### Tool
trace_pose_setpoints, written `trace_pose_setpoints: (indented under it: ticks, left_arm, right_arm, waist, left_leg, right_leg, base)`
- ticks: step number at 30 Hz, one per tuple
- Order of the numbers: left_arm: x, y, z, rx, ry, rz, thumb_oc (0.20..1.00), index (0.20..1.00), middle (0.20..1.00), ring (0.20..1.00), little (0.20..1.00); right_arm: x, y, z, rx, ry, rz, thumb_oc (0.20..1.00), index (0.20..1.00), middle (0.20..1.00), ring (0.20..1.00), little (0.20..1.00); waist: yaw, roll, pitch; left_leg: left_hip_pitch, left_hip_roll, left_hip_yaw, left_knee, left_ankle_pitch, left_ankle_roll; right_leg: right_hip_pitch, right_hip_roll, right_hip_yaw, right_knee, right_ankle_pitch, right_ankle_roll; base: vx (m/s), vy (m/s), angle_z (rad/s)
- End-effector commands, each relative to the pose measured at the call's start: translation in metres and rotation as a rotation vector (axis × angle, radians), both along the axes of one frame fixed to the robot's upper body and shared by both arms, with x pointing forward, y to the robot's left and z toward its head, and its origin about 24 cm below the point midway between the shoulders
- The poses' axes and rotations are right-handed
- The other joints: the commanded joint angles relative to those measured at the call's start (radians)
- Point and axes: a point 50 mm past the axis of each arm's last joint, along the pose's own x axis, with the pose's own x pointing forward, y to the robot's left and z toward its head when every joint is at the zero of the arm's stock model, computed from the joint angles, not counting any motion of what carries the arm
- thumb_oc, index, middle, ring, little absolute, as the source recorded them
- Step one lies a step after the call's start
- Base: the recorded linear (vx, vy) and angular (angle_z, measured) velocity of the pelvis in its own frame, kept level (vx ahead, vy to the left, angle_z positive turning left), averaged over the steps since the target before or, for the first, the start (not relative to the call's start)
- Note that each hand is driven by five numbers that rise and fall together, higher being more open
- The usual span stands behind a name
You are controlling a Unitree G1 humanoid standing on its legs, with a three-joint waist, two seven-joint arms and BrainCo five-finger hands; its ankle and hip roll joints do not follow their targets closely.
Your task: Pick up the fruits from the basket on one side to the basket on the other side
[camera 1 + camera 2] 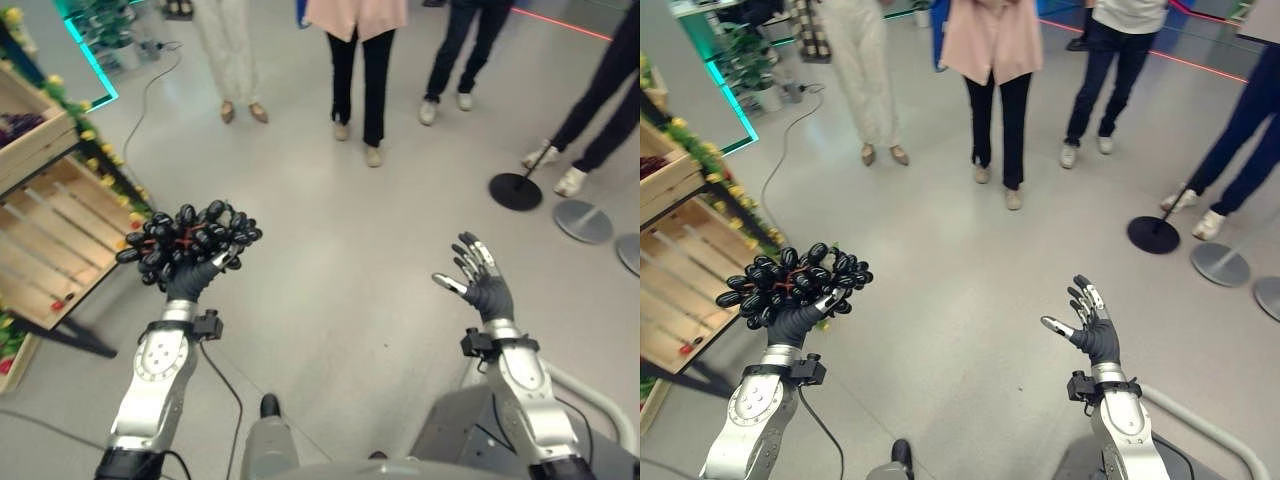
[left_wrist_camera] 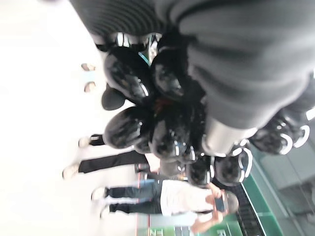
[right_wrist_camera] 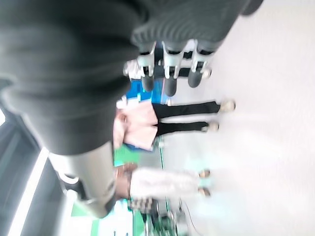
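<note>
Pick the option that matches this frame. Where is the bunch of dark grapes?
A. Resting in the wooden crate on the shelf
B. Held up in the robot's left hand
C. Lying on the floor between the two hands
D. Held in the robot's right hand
B. The bunch of dark grapes sits in the raised left hand, whose fingers curl around it, while the right hand is open and holds nothing.
</note>
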Motion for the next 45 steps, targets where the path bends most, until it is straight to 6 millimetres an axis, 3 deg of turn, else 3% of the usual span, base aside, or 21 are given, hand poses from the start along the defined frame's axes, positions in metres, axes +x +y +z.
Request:
trace_pose_setpoints:
  ticks: [1,4,5,9,10,11,12,17,18,20,22,29,32,33,37,38,39,42,43,44,45]
  left_arm:
    - [0.000,0.006,0.038,0.101,-0.196,-0.005,0.200,0.200,0.200,0.200,0.200]
    - [-0.004,0.011,0.046,0.141,-0.233,0.015,0.200,0.200,0.200,0.200,0.200]
    - [-0.004,0.012,0.047,0.143,-0.234,0.016,0.200,0.200,0.200,0.200,0.200]
    - [-0.005,0.015,0.052,0.174,-0.259,0.035,0.200,0.200,0.200,0.200,0.200]
    - [-0.002,0.010,0.052,0.188,-0.265,0.024,0.200,0.200,0.200,0.200,0.200]
    - [-0.002,0.010,0.052,0.187,-0.266,0.023,0.200,0.200,0.200,0.200,0.200]
    - [0.006,-0.001,0.051,0.166,-0.266,-0.009,0.200,0.200,0.200,0.200,0.200]
    - [0.009,-0.011,0.050,0.160,-0.264,-0.052,0.200,0.200,0.200,0.200,0.200]
    - [0.009,-0.011,0.047,0.156,-0.253,-0.066,0.200,0.200,0.200,0.200,0.200]
    - [0.009,-0.013,0.049,0.155,-0.260,-0.079,0.200,0.200,0.200,0.200,0.200]
    - [0.008,-0.014,0.046,0.177,-0.255,-0.080,0.200,0.200,0.200,0.200,0.200]
    - [0.003,-0.006,0.046,0.173,-0.255,-0.043,0.200,0.200,0.200,0.200,0.200]
    - [0.002,-0.002,0.048,0.183,-0.266,-0.015,0.200,0.200,0.200,0.200,0.200]
    - [0.002,-0.001,0.052,0.154,-0.285,-0.013,0.200,0.200,0.200,0.200,0.200]
    - [0.002,-0.001,0.053,0.147,-0.287,-0.010,0.200,0.200,0.200,0.200,0.200]
    - [0.002,-0.001,0.053,0.150,-0.288,-0.009,0.200,0.200,0.200,0.200,0.200]
    - [0.003,-0.001,0.054,0.158,-0.286,-0.019,0.200,0.200,0.200,0.200,0.200]
    - [0.003,-0.001,0.053,0.168,-0.280,-0.012,0.200,0.200,0.200,0.200,0.200]
    - [0.003,-0.002,0.052,0.168,-0.275,-0.009,0.200,0.200,0.200,0.200,0.200]
    - [0.003,-0.002,0.052,0.168,-0.275,-0.009,0.200,0.200,0.200,0.200,0.200]
    - [0.003,-0.003,0.050,0.175,-0.271,-0.003,0.200,0.200,0.200,0.200,0.200]
  right_arm:
    - [0.002,0.003,0.019,0.014,-0.121,0.030,1.000,1.000,1.000,1.000,1.000]
    - [0.012,0.023,0.024,0.012,-0.144,0.126,1.000,1.000,1.000,1.000,1.000]
    - [0.012,0.023,0.024,0.013,-0.144,0.127,1.000,1.000,1.000,1.000,1.000]
    - [0.019,0.039,0.027,-0.011,-0.164,0.177,1.000,1.000,1.000,1.000,1.000]
    - [0.017,0.037,0.024,-0.032,-0.152,0.163,1.000,1.000,1.000,1.000,1.000]
    - [0.017,0.036,0.025,-0.033,-0.152,0.162,1.000,1.000,1.000,1.000,1.000]
    - [0.014,0.026,0.023,-0.038,-0.145,0.127,1.000,1.000,1.000,1.000,1.000]
    - [0.008,0.010,0.015,-0.034,-0.103,0.057,1.000,1.000,1.000,1.000,1.000]
    - [0.000,0.002,0.011,-0.032,-0.085,0.029,1.000,1.000,1.000,1.000,1.000]
    - [-0.001,0.000,0.012,-0.031,-0.093,0.028,1.000,1.000,1.000,1.000,1.000]
    - [-0.004,-0.002,0.013,-0.027,-0.098,0.021,1.000,1.000,1.000,1.000,1.000]
    - [-0.002,-0.003,0.016,-0.026,-0.107,0.044,1.000,1.000,1.000,1.000,1.000]
    - [-0.001,-0.002,0.019,-0.037,-0.116,0.064,1.000,1.000,1.000,1.000,1.000]
    - [0.001,-0.003,0.022,-0.034,-0.120,0.081,1.000,1.000,1.000,1.000,1.000]
    - [0.000,-0.004,0.023,-0.045,-0.114,0.087,1.000,1.000,1.000,1.000,1.000]
    - [0.001,-0.005,0.024,-0.046,-0.116,0.084,1.000,1.000,1.000,1.000,1.000]
    - [0.001,-0.006,0.024,-0.046,-0.116,0.071,1.000,1.000,1.000,1.000,1.000]
    - [0.001,-0.006,0.024,-0.051,-0.115,0.065,1.000,1.000,1.000,1.000,1.000]
    - [0.004,-0.004,0.024,-0.058,-0.112,0.064,1.000,1.000,1.000,1.000,1.000]
    - [0.004,-0.004,0.024,-0.059,-0.112,0.064,1.000,1.000,1.000,1.000,1.000]
    - [0.004,-0.006,0.022,-0.065,-0.105,0.058,1.000,1.000,1.000,1.000,1.000]
  waist:
    - [0.024,-0.010,-0.075]
    - [0.074,-0.037,-0.080]
    - [0.071,-0.043,-0.080]
    - [0.074,-0.065,-0.065]
    - [0.043,-0.032,-0.052]
    - [0.049,-0.031,-0.056]
    - [-0.001,0.000,-0.037]
    - [-0.050,0.027,-0.033]
    - [-0.085,-0.001,-0.033]
    - [-0.091,-0.001,-0.028]
    - [-0.095,-0.008,-0.035]
    - [-0.087,-0.021,-0.060]
    - [-0.084,-0.022,-0.064]
    - [-0.072,-0.028,-0.045]
    - [-0.064,-0.035,-0.024]
    - [-0.064,-0.036,-0.021]
    - [-0.060,-0.035,-0.026]
    - [-0.046,-0.034,-0.031]
    - [-0.027,-0.012,-0.031]
    - [-0.025,-0.013,-0.031]
    - [-0.024,-0.004,-0.025]
  left_leg:
    - [0.002,-0.023,-0.077,-0.121,0.088,-0.043]
    - [-0.020,-0.155,-0.109,-0.072,-0.002,0.036]
    - [-0.020,-0.165,-0.109,-0.070,-0.008,0.043]
    - [0.026,-0.319,-0.144,-0.070,-0.095,0.138]
    - [0.048,-0.344,-0.195,-0.091,-0.080,0.170]
    - [0.045,-0.342,-0.190,-0.093,-0.079,0.169]
    - [0.088,-0.366,-0.276,-0.130,-0.064,0.169]
    - [0.138,-0.384,-0.397,-0.173,-0.067,0.152]
    - [0.162,-0.413,-0.463,-0.156,-0.094,0.146]
    - [0.172,-0.412,-0.490,-0.151,-0.108,0.144]
    - [0.193,-0.422,-0.525,-0.119,-0.142,0.134]
    - [0.204,-0.406,-0.514,-0.027,-0.198,0.078]
    - [0.190,-0.387,-0.491,0.030,-0.190,0.054]
    - [0.116,-0.370,-0.456,0.218,-0.105,-0.023]
    - [0.051,-0.357,-0.404,0.343,-0.045,-0.064]
    - [0.031,-0.331,-0.375,0.343,-0.034,-0.064]
    - [-0.005,-0.246,-0.299,0.264,-0.040,-0.038]
    - [-0.025,-0.234,-0.274,0.158,-0.072,-0.001]
    - [-0.058,-0.214,-0.293,0.018,0.007,-0.003]
    - [-0.050,-0.216,-0.290,0.006,0.014,-0.004]
    - [-0.071,-0.153,-0.245,-0.119,0.080,-0.023]
  right_leg:
    - [0.008,-0.064,0.032,-0.045,0.007,0.051]
    - [0.035,-0.199,0.005,0.081,0.045,0.087]
    - [0.032,-0.213,0.005,0.094,0.043,0.095]
    - [-0.050,-0.386,0.087,0.412,0.219,0.150]
    - [-0.149,-0.285,0.244,0.481,0.175,0.112]
    - [-0.160,-0.284,0.251,0.486,0.174,0.109]
    - [-0.284,-0.128,0.367,0.493,0.087,0.081]
    - [-0.324,-0.080,0.364,0.277,0.039,0.055]
    - [-0.325,0.005,0.523,0.116,0.078,0.070]
    - [-0.333,0.004,0.554,0.066,0.103,0.082]
    - [-0.340,-0.016,0.510,0.019,0.150,0.092]
    - [-0.235,-0.003,0.440,0.002,0.122,0.064]
    - [-0.209,0.005,0.417,-0.009,0.106,0.050]
    - [-0.170,0.009,0.410,-0.016,0.082,0.026]
    - [-0.135,0.008,0.385,-0.015,0.061,0.006]
    - [-0.126,0.008,0.377,-0.018,0.054,0.004]
    - [-0.098,0.008,0.349,-0.034,0.039,0.004]
    - [-0.077,0.010,0.350,-0.050,0.030,0.012]
    - [-0.056,0.035,0.364,-0.058,0.016,0.021]
    - [-0.055,0.034,0.366,-0.058,0.016,0.020]
    - [-0.029,0.040,0.366,-0.059,-0.006,0.032]
  base:
    - [0.15,0.252,1.12]
    - [0.36,0.467,0.95]
    - [0.22,0.269,0.66]
    - [0.28,0.393,0.73]
    - [0.16,0.261,1.11]
    - [0.27,0.293,1.70]
    - [0.26,0.184,1.62]
    - [0.25,0.003,1.41]
    - [0.25,-0.100,1.31]
    - [0.32,-0.155,1.02]
    - [0.34,-0.160,1.05]
    - [0.22,-0.213,0.80]
    - [0.10,-0.188,0.23]
    - [0.09,-0.208,0.14]
    - [0.07,-0.196,0.11]
    - [0.14,-0.181,0.19]
    - [0.12,-0.119,0.24]
    - [0.21,-0.023,0.24]
    - [0.18,0.033,0.01]
    - [0.36,0.076,-0.02]
    - [0.20,0.039,-0.04]
